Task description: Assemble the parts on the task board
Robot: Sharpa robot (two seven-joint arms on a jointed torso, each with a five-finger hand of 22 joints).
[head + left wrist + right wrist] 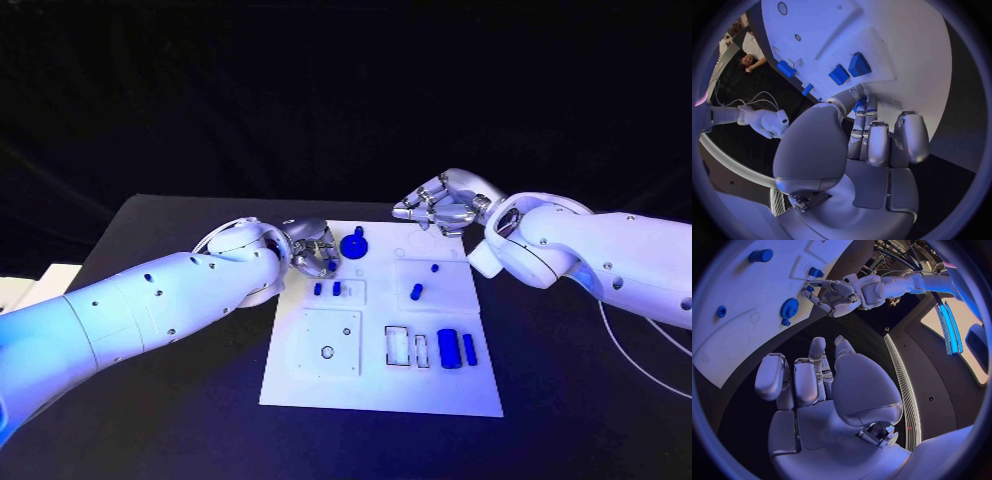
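Observation:
The white task board [378, 385] lies in the middle of the black table. On it are a blue gear [355, 245], two small blue blocks [326, 288], a blue peg [417, 291] and two long blue bars [457, 348]. My left hand [309, 250] hovers at the board's far left edge, beside the gear. In the left wrist view its thumb and fingers pinch a small blue part [860, 103], just short of the two blocks [848, 70]. My right hand [440, 205] hangs over the board's far edge, fingers curled in and holding nothing. The gear [789, 308] lies in front of it.
White recessed pockets [405, 347] sit beside the long bars, and a plate with round holes [330, 343] takes the board's near left. Black table [173, 420] surrounds the board. A pale object [51, 282] lies at the table's far left edge.

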